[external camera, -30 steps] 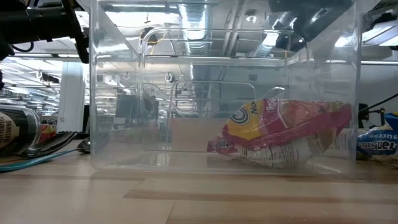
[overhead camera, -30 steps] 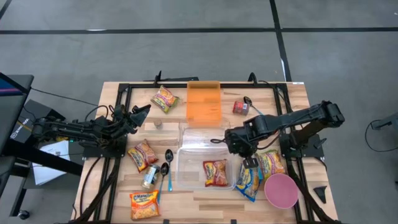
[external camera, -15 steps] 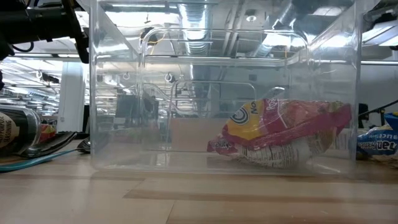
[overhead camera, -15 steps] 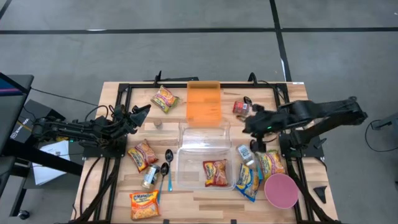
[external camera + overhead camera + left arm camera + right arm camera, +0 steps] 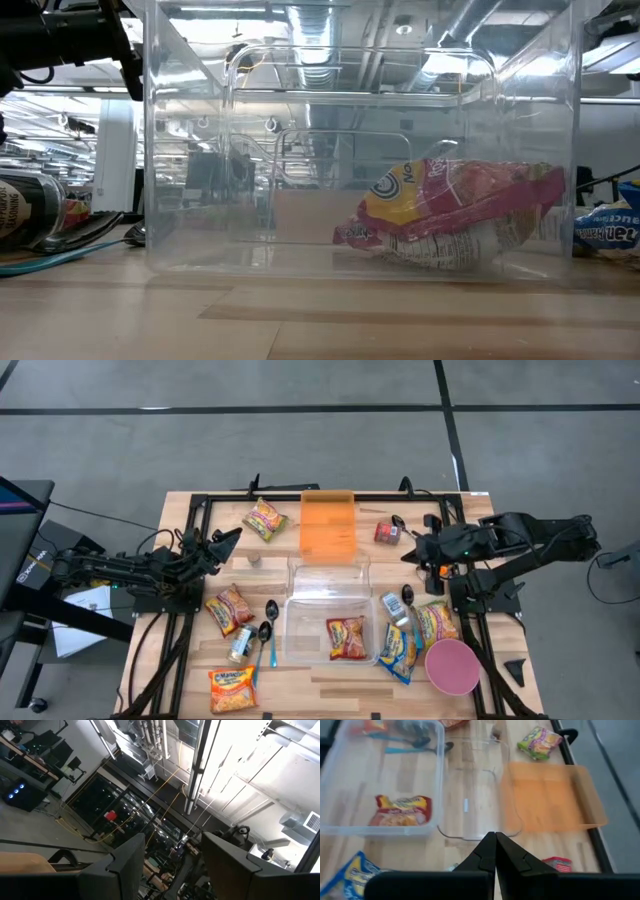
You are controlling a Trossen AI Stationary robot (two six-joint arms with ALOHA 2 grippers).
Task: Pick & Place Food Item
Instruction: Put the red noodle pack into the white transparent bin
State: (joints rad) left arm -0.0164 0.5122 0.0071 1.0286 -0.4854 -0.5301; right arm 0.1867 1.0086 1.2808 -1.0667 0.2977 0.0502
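You get even, soft overhead light on the pale wooden tabletop [image 5: 330, 685], with only faint shadows. Ceiling strip lights [image 5: 197, 765] glare white in your left wrist view. Reflections streak the clear plastic bin [image 5: 180, 150], and your right wrist view is soft, blurred throughout.

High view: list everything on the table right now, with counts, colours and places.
Clear plastic bin: 1, centre front.
Red-yellow noodle packets: 1 in bin; 3 more on the left side.
Orange plastic tray: 1, centre back.
Clear lid: 1, between tray and bin.
Blue snack packet: 1, right of bin.
Pink bowl: 1, front right.
Red tin: 1, right of tray.
Spoons: 2, left of bin.
Left claw: half open, empty.
Right claw: shut, empty.
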